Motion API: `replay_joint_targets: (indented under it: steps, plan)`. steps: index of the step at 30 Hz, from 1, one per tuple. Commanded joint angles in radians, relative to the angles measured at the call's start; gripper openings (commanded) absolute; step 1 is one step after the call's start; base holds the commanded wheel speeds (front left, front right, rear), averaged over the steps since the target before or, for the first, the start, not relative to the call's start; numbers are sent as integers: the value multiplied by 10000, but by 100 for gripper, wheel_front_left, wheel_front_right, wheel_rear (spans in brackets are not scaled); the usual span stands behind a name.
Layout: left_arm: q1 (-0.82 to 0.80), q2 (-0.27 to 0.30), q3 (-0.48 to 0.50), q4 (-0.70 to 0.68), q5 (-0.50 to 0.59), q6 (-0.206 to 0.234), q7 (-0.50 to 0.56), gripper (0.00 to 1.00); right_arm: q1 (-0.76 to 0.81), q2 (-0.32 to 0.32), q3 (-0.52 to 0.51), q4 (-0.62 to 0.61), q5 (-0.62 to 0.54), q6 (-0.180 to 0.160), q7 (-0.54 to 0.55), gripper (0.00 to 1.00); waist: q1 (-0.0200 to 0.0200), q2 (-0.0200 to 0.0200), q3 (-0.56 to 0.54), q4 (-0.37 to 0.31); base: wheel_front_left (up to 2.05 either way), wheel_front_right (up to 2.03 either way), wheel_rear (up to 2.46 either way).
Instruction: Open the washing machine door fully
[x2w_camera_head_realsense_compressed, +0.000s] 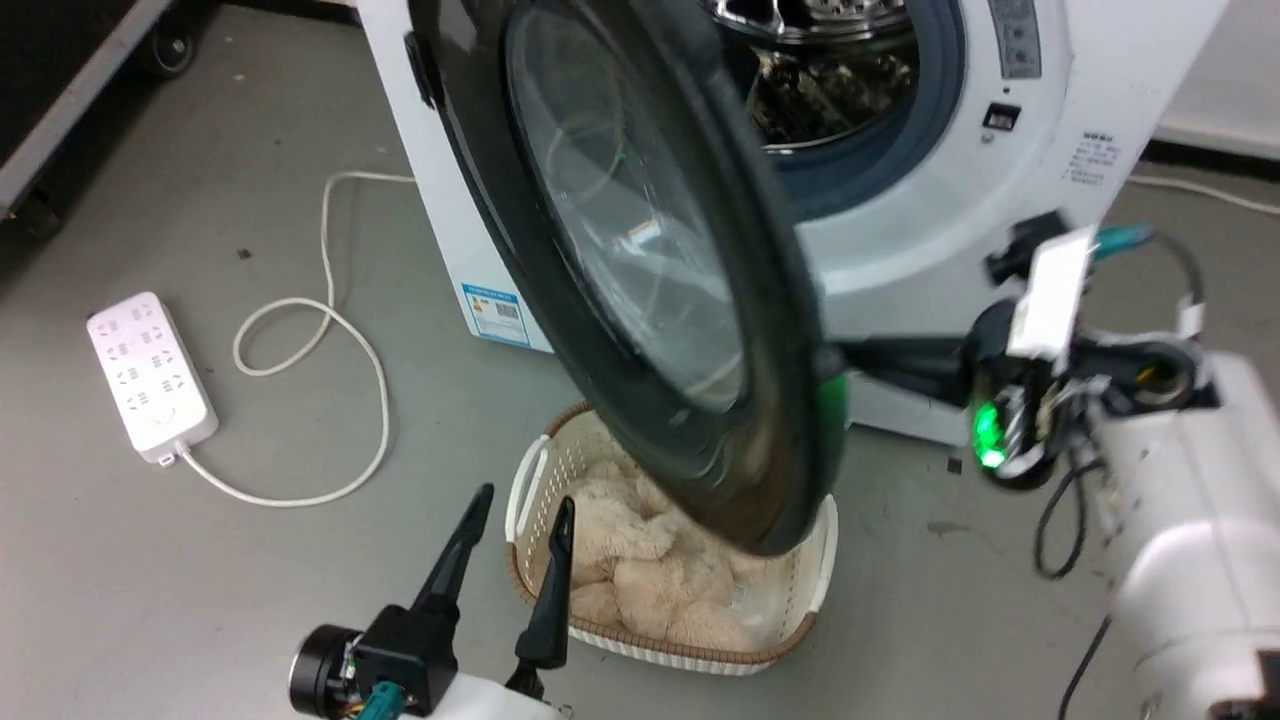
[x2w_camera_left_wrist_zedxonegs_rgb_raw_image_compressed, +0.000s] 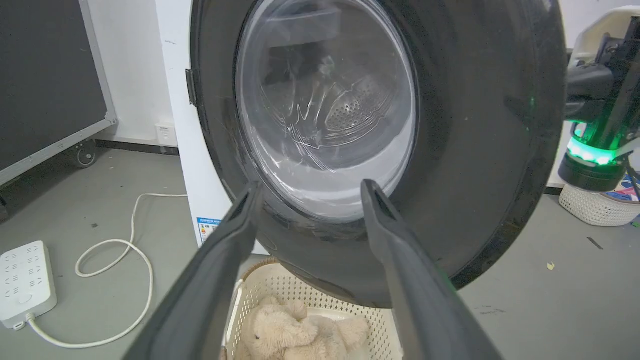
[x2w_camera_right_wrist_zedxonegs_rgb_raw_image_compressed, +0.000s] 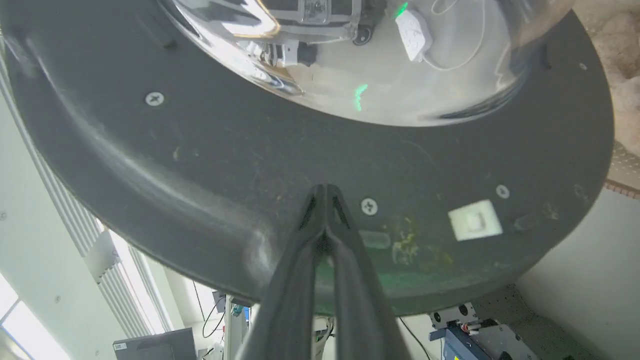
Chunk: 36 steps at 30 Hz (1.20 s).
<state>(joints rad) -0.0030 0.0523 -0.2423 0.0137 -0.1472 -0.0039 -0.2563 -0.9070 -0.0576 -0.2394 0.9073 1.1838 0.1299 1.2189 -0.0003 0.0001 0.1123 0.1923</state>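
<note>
The washing machine door (x2w_camera_head_realsense_compressed: 775, 330), glossy black with a bulging clear glass centre, stands swung partway out from the white washer (x2w_camera_head_realsense_compressed: 1100, 80). My right gripper (x2w_camera_head_realsense_compressed: 845, 358) reaches in from the right and is shut. Its tips (x2w_camera_right_wrist_zedxonegs_rgb_raw_image_compressed: 325, 192) rest against the door's (x2w_camera_right_wrist_zedxonegs_rgb_raw_image_compressed: 250, 160) dark inner face, near a screw and the edge. My left gripper (x2w_camera_head_realsense_compressed: 526, 500) hangs open low in front of the door's outer side with nothing between its fingers. In the left wrist view its fingers (x2w_camera_left_wrist_zedxonegs_rgb_raw_image_compressed: 235, 225) frame the glass of the door (x2w_camera_left_wrist_zedxonegs_rgb_raw_image_compressed: 475, 150).
A cream laundry basket (x2w_camera_head_realsense_compressed: 522, 480) with a beige plush toy (x2w_camera_head_realsense_compressed: 640, 570) sits on the floor under the door's lower edge. A white power strip (x2w_camera_head_realsense_compressed: 150, 375) and looping cord (x2w_camera_head_realsense_compressed: 330, 330) lie to the left. The steel drum (x2w_camera_head_realsense_compressed: 830, 80) shows behind the door.
</note>
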Motion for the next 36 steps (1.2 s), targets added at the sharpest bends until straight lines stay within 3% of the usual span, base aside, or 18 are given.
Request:
replay_joint_targets:
  steps: [1, 8, 12, 17, 18, 19, 20, 21, 26, 31, 36]
  plan:
    - [147, 46, -24, 66, -59, -54, -55, 100, 430, 72, 529, -116, 501, 8, -95, 0, 3, -1, -166, 108, 0, 0, 0]
    - [440, 50, -174, 202, -264, -65, 89, 100, 1959, 73, 3731, -1380, 3060, 8, -1262, 0, 3, -1, -333, 286, 0, 0, 0]
    - [465, 57, -295, 152, -263, -30, 97, 100, 2735, 73, 5546, -2457, 3813, 8, -2305, 0, 3, -1, -302, 349, 0, 0, 0]
    - [479, 148, -145, 34, -316, 93, 82, 100, 3008, 67, 5850, -2778, 4022, 8, -3249, 0, 3, -1, -361, 251, 0, 0, 0]
    - [486, 190, -101, 27, -331, 104, 78, 100, 3021, 14, 5784, -2796, 3970, 8, -3428, 16, 3, -1, -397, 206, 0, 0, 0]
    - [498, 232, -60, 25, -349, 113, 76, 100, 3037, -82, 5682, -2824, 3902, 8, -3660, 49, 3, -1, -435, 161, 0, 0, 0]
    - [507, 274, -22, 27, -365, 121, 74, 100, 3065, -193, 5575, -2855, 3833, 8, -3881, 100, 3, -1, -484, 114, 0, 0, 0]
    - [517, 313, 14, 27, -381, 130, 73, 100, 3096, -329, 5476, -2948, 3736, 8, -4102, 100, 3, -1, -541, 65, 0, 0, 0]
    - [615, 480, 211, 30, -541, 147, 70, 100, 3592, -1253, 4930, -4302, 2661, 8, -5843, 100, 3, -1, -875, -287, 0, 0, 0]
    - [757, 695, 426, 110, -780, 94, 140, 100, 4690, -2558, 4817, -6605, -92, 8, -8559, 100, 3, -1, -1220, -677, 0, 0, 0]
    - [861, 880, 756, 31, -1043, 146, 192, 100, 6103, -3509, 4640, -8253, -3664, 8, -11334, 100, 3, -1, -1384, -1021, 0, 0, 0]
